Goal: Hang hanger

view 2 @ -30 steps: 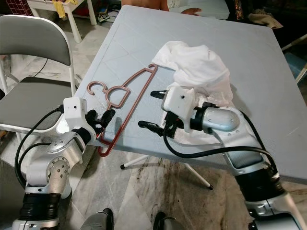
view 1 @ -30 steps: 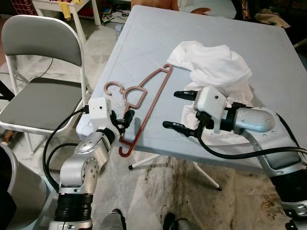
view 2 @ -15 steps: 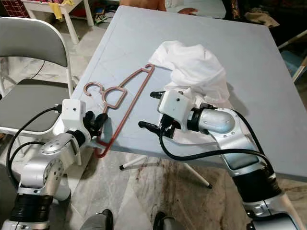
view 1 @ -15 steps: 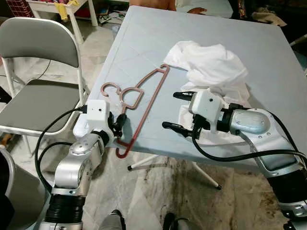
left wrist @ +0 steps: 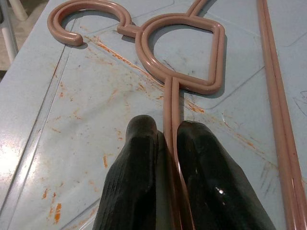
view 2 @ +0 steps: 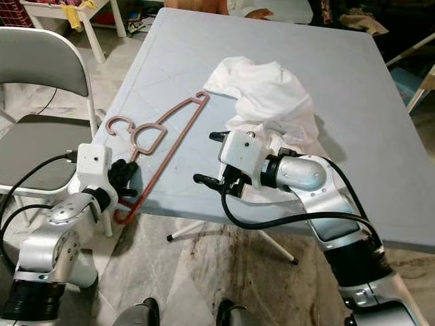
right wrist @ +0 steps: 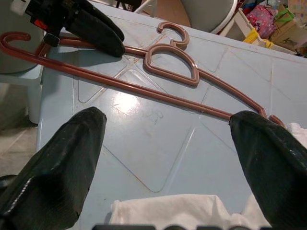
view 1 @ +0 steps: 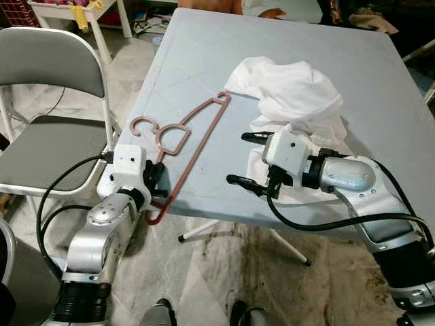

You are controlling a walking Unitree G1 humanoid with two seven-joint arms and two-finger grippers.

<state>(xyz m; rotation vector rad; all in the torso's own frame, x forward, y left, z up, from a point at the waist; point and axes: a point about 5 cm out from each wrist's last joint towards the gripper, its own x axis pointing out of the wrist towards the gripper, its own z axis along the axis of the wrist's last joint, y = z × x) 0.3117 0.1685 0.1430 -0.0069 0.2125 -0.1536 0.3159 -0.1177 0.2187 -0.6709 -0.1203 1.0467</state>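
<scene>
A pinkish-brown plastic hanger (view 1: 197, 132) lies flat on the pale blue table (view 1: 380, 88) near its front left corner. Its lower end sticks out past the table edge. My left gripper (view 1: 155, 182) is shut on the hanger's slanted arm at that edge. The left wrist view has both black fingers (left wrist: 139, 158) pinching the hanger (left wrist: 192, 57) rod just below its loop. My right gripper (view 1: 239, 158) hovers low over the table just right of the hanger, open and holding nothing. In the right wrist view the hanger (right wrist: 170, 67) lies ahead of the right gripper (right wrist: 167, 117).
A crumpled white cloth (view 1: 292, 95) lies on the table, partly under my right forearm. A grey folding chair (view 1: 47, 136) stands left of the table, close to my left arm. A person's hand (view 1: 268, 12) rests at the far table edge.
The camera has shifted a little. The left gripper has closed on the hanger while its arm has drawn lower and leftward. The hanger's lower end has moved leftward, and the open right gripper keeps its place over the table.
</scene>
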